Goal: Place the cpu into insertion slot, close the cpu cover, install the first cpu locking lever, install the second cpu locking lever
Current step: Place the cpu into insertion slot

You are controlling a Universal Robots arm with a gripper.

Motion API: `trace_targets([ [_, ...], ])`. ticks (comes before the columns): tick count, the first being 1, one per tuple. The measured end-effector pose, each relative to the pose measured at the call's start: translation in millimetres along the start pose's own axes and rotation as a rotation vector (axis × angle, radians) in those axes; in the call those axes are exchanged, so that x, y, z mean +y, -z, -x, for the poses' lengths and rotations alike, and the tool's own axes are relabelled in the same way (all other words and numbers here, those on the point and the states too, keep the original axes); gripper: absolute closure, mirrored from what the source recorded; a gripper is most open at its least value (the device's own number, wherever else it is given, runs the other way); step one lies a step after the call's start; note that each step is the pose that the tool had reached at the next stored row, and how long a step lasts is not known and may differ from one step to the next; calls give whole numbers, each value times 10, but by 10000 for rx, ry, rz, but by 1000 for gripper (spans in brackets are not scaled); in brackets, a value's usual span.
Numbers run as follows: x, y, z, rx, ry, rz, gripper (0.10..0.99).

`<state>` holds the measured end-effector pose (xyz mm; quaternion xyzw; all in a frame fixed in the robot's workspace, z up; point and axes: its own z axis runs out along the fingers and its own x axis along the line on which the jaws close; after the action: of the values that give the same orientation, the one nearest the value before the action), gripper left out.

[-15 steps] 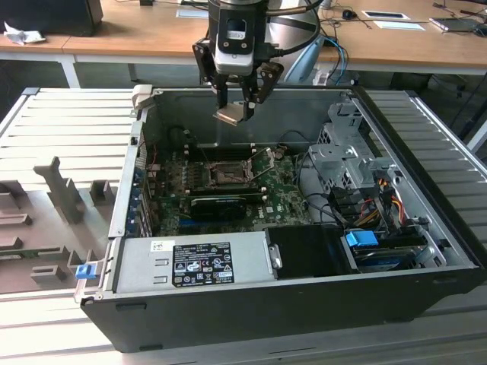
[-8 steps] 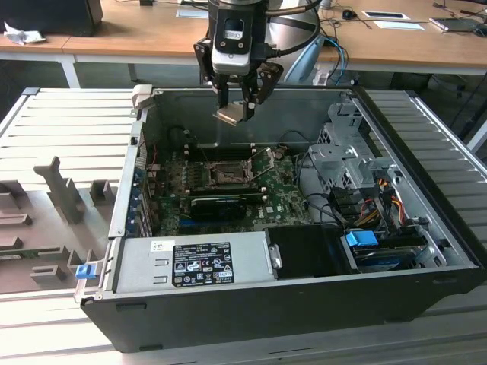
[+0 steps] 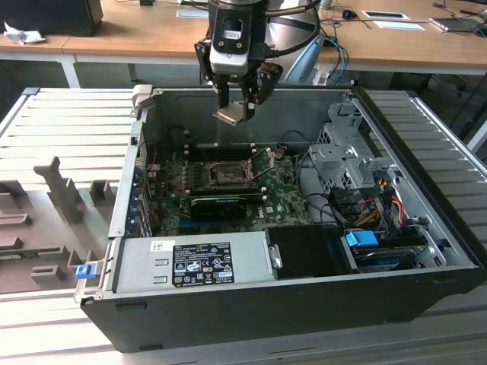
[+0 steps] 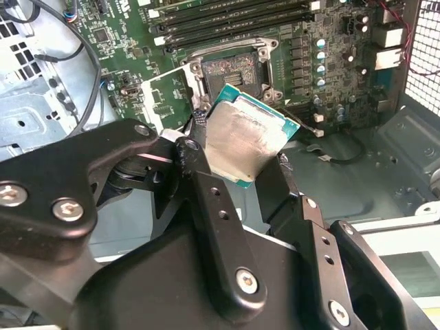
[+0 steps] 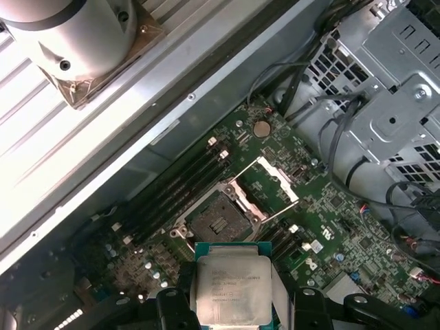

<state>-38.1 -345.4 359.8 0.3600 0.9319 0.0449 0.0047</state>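
Observation:
My gripper (image 3: 237,109) hangs over the back of the open computer case, shut on the cpu (image 3: 230,115). The cpu (image 5: 230,285) is a small square chip with a silver-grey top, tilted and pinched at its edges between the black fingers (image 4: 206,199). It sits well above the green motherboard (image 3: 285,190), apart from it. Below it lies the insertion slot (image 5: 218,221), a dark square socket with a metal rim and nothing in it; the same slot (image 4: 230,69) shows in both wrist views. The cpu cover (image 5: 276,181) stands swung open beside the slot.
The case walls (image 3: 251,103) enclose the board. A grey power supply (image 3: 190,262) fills the front, a metal drive cage (image 3: 346,156) with cables stands at the exterior view's right. Long black memory slots (image 5: 179,185) run beside the socket. A grey foam tray (image 3: 46,220) lies outside.

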Motion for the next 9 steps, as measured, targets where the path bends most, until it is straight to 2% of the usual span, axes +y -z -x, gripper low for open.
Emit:
trace_targets([
  [9,0,0,0,-22,-259,7,557],
])
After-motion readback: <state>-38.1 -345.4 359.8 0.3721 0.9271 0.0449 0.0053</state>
